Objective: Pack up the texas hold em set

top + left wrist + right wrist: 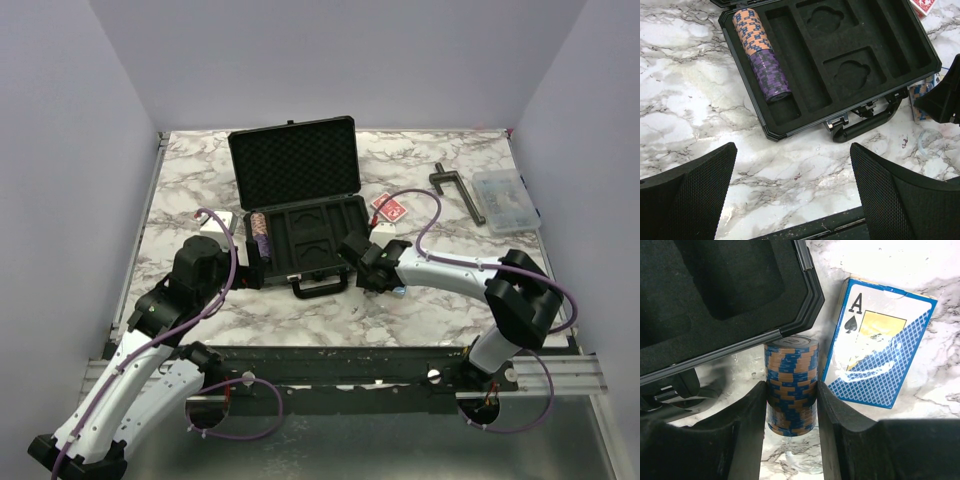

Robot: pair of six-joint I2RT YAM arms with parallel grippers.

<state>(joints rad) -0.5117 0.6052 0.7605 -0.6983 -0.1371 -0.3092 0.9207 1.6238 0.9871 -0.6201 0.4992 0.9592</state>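
Observation:
The black case lies open, its foam lid upright. A row of orange and purple chips fills its left slot. A stack of blue and tan chips lies on its side on the marble just outside the case's front right corner. My right gripper has both pads pressed against the stack's sides. The blue card deck lies beside it. A red deck lies right of the case. My left gripper hangs wide open over bare marble at the case's left front corner.
A dark T-shaped tool and a clear compartment box lie at the back right. The white block left of the case is my left arm's wrist camera. The table's dark front rail runs just below my left fingers.

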